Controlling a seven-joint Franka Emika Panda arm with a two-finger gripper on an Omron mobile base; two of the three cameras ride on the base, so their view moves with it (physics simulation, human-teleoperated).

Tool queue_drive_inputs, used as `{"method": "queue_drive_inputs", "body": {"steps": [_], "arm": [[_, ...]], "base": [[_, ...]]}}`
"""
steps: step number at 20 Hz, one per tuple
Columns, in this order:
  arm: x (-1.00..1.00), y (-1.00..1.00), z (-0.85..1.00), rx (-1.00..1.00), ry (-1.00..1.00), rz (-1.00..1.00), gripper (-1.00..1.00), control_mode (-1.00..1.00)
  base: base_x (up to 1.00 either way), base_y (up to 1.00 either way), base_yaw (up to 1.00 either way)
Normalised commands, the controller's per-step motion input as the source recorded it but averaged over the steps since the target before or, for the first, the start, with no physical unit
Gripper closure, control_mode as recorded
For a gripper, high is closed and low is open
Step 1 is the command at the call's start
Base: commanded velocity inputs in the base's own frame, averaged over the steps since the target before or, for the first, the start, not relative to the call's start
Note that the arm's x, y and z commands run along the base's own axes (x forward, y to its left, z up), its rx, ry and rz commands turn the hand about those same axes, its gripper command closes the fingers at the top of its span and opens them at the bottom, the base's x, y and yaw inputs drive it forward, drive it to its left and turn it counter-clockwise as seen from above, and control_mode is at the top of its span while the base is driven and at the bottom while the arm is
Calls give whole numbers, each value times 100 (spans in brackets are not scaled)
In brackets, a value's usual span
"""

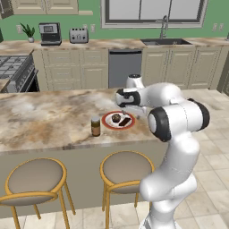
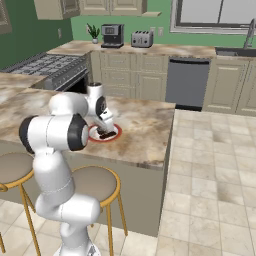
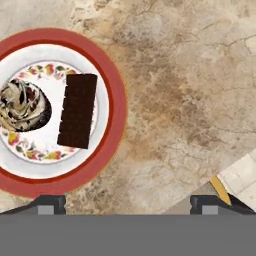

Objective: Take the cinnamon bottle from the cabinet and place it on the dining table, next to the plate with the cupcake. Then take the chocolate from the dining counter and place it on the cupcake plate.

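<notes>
the gripper (image 3: 127,202) hangs above the dining counter (image 3: 190,90) with its fingers (image 3: 47,204) set wide apart and nothing between them. the chocolate bar (image 3: 78,110) lies flat on the red-rimmed cupcake plate (image 3: 116,107), up and toward the left finger, free of both tips; the cupcake (image 3: 22,106) sits just beside it, further out on that same side. in the left base view the cinnamon bottle (image 1: 95,126) stands upright on the counter just beside the plate, on its far side from the gripper. judgement: both placements appear complete; what is left, at most, is to draw the arm clear without disturbing the plate.
</notes>
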Motion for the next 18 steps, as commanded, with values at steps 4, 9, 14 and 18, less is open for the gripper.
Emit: {"method": "queue_drive_inputs", "body": {"steps": [4, 9, 14, 18], "arm": [[-69, 11, 18, 2, 1, 37, -100, -100], [-66, 12, 22, 0, 4, 36, -100, -100], [-72, 7, 28, -1, 1, 38, -100, -100], [-73, 5, 30, -4, 0, 34, -100, -100]], "base": [[0, 0, 0], [0, 0, 0], [0, 0, 0], [0, 0, 0]]}}
